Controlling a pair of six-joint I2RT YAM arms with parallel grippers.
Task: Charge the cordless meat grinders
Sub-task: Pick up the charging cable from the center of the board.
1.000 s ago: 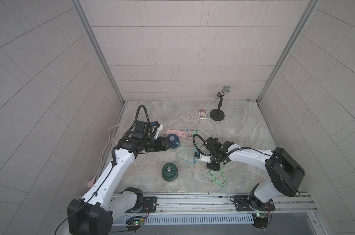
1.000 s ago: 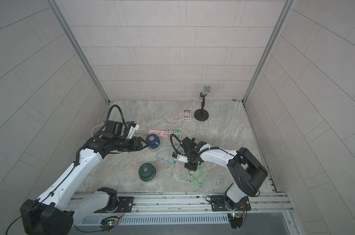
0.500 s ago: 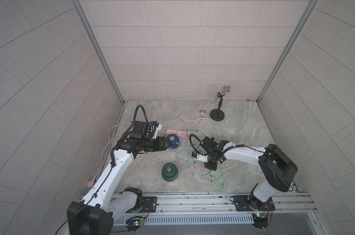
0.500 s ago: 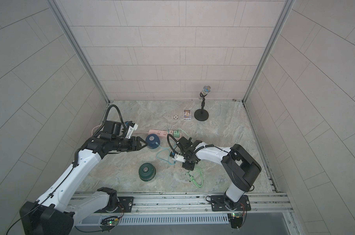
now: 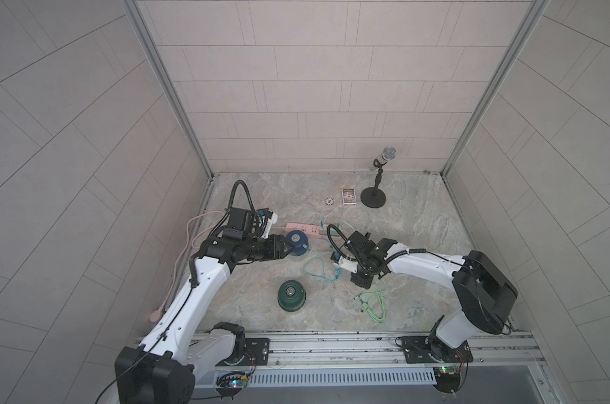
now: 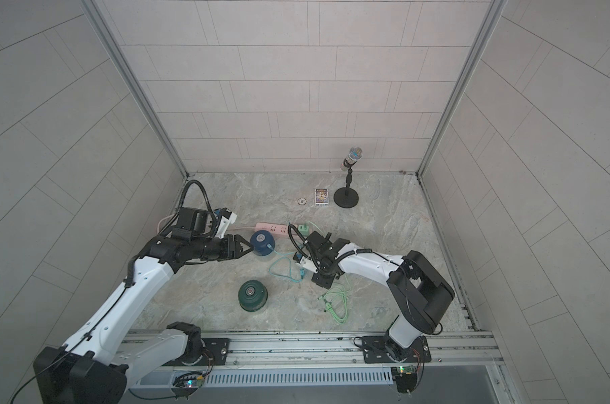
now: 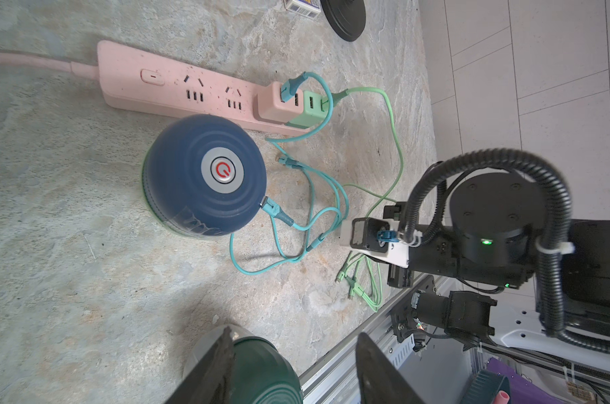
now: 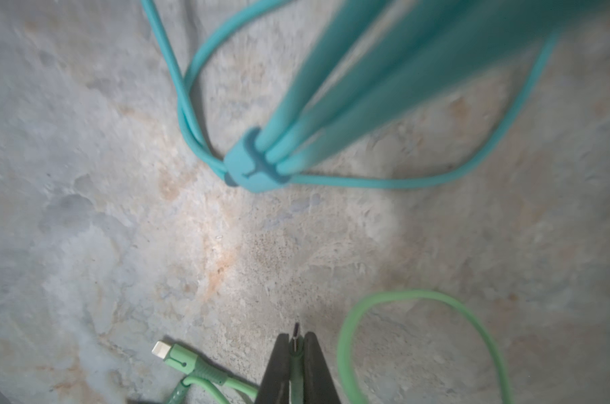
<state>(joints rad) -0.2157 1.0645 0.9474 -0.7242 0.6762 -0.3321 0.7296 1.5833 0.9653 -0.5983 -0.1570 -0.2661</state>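
Note:
The dark blue grinder (image 5: pixel 297 241) (image 7: pixel 205 175) stands in front of the pink power strip (image 7: pixel 177 91), with a teal cable (image 7: pixel 275 211) plugged into its side. The dark green grinder (image 5: pixel 291 294) (image 6: pixel 251 294) stands apart, nearer the front rail. My left gripper (image 5: pixel 289 249) (image 7: pixel 293 353) hovers open just left of the blue grinder, holding nothing. My right gripper (image 5: pixel 361 280) (image 8: pixel 297 337) is down at the floor, shut on one small plug of the light green cable (image 5: pixel 373 300) (image 8: pixel 418 297). The metal tip pokes out past the fingertips.
Pink adapter (image 7: pixel 279 103) and green adapter (image 7: pixel 308 108) sit in the strip, each with a cable. Teal cable loops (image 5: pixel 315 269) lie between the arms. A loose green connector (image 8: pixel 177 358) lies beside my right gripper. A microphone stand (image 5: pixel 375 196), a card box (image 5: pixel 348 196) and a small disc (image 5: pixel 328 200) stand at the back.
My right gripper has shifted slightly left and closed on the green cable's plug. The left arm and both grinders have stayed put.

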